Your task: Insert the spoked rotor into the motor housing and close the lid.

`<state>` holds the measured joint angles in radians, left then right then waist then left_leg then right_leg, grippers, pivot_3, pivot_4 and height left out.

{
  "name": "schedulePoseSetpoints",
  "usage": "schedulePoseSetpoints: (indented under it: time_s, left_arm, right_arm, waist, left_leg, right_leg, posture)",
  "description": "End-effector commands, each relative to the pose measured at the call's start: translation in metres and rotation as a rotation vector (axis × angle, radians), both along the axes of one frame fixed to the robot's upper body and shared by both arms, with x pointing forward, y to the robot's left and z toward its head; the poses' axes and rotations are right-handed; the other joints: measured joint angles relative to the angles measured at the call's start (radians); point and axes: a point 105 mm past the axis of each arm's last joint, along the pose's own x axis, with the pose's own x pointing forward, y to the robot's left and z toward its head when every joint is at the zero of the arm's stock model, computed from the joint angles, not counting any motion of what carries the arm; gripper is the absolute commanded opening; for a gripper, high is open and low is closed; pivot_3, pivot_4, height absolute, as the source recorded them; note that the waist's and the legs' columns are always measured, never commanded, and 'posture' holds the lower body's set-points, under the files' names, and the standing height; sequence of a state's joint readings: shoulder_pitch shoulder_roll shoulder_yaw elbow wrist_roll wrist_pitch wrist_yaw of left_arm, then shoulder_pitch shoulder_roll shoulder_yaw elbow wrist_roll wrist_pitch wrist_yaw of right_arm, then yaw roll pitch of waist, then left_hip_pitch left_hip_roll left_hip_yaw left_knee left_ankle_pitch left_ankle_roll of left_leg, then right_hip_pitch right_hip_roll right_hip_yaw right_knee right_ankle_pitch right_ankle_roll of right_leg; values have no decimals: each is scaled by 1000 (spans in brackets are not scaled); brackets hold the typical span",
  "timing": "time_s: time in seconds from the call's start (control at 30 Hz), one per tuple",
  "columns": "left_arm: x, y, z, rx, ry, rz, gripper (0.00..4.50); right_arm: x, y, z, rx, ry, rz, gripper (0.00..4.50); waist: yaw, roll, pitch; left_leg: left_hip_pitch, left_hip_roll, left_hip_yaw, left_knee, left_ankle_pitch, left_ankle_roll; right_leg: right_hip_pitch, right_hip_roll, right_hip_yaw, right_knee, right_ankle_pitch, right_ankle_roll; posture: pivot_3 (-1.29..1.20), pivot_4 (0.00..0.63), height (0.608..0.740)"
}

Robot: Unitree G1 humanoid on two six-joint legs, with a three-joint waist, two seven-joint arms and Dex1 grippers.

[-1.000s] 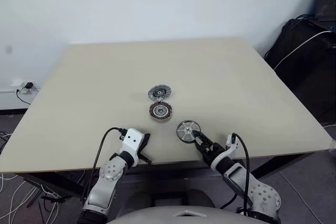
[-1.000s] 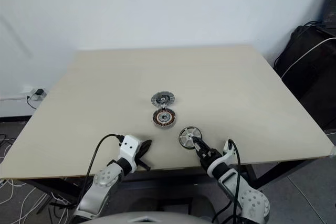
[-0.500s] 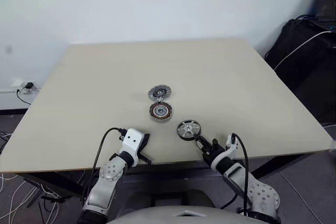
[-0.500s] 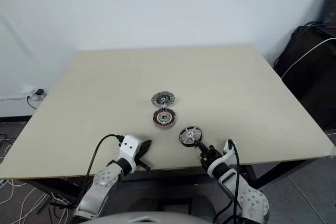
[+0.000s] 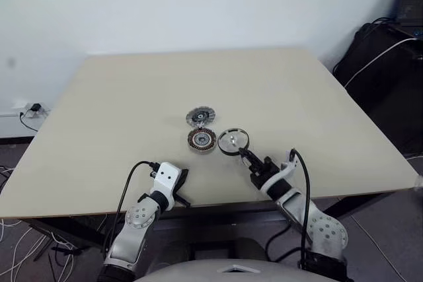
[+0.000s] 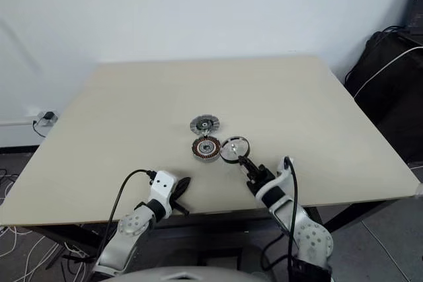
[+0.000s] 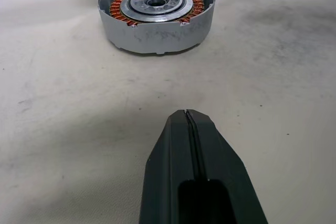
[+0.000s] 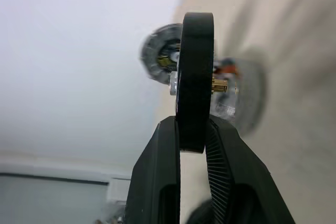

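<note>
The spoked rotor (image 5: pixel 232 141), a black-rimmed wheel with silver spokes and a small brass shaft, hangs roughly flat, shaft down, a hand's breadth above the table, right beside the motor housing (image 5: pixel 201 140). My right gripper (image 5: pixel 245 157) is shut on the rotor's (image 8: pixel 195 77) rim from the near side. The housing (image 7: pixel 156 11) is a grey cup with copper windings around a silver centre, open on top. Behind it lies the lid (image 5: pixel 200 117), a grey slotted disc touching the housing's far rim. My left gripper (image 5: pixel 182 186) rests shut near the table's front edge, pointing at the housing from some way off.
The beige table (image 5: pixel 132 84) carries just these parts. Its front edge runs right under both arms. Black bags and cables (image 5: pixel 380 57) stand off the table's right side. A wall socket with a plug (image 5: pixel 32 109) sits low at the left.
My right gripper closed on the rotor, raised it off the table and carried it forward and left, from the front edge to beside the housing. The left arm stayed still.
</note>
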<state>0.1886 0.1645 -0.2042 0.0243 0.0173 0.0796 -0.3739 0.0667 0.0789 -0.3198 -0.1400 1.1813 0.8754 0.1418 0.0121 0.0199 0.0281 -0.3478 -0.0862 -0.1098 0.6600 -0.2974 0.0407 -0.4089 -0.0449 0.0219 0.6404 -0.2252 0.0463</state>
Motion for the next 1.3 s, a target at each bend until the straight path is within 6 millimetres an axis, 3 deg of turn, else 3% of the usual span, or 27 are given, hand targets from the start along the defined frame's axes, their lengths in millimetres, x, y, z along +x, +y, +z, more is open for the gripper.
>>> schedulePoseSetpoints:
  time_s: [0.03, 0.27, 0.63, 0.93, 1.3]
  left_arm:
    - [6, 0, 17, -15, -61, -3, 0]
    - [5, 4, 18, -10, -63, 14, 0]
    - [3, 10, 19, 2, -67, 40, 0]
    - [4, 12, 20, 7, -70, 40, 0]
    - [6, 10, 20, 3, -73, 35, 0]
  right_arm:
    - [21, 19, 10, 31, -37, 16, 377]
    - [42, 52, 7, 27, -39, 114, 377]
    - [51, 90, 2, 40, -39, 227, 377]
    - [57, 95, -7, 25, -18, 236, 377]
    - [59, 86, -21, -10, 27, 204, 377]
  waist:
    - [0, 0, 0]
    - [-1, 0, 0]
    - [-3, 1, 0]
    - [-11, 1, 0]
    - [-24, 1, -1]
  left_leg:
    - [0, 0, 0, 0, 0, 0]
    - [0, 0, 0, 0, 0, 0]
    - [1, 0, 0, 0, 0, 0]
    - [1, -1, 0, 0, 0, 0]
    - [1, -1, 0, 0, 0, 0]
  right_leg:
    - [0, 0, 0, 0, 0, 0]
    - [-1, 0, 1, 1, 0, -1]
    - [-1, 1, 1, 1, 2, -4]
    - [-1, 1, 1, 2, 3, -6]
    - [-1, 1, 2, 2, 4, -6]
  posture:
    - [0, 0, 740]
    - [0, 0, 740]
    - [0, 0, 740]
    - [0, 0, 740]
    - [0, 0, 740]
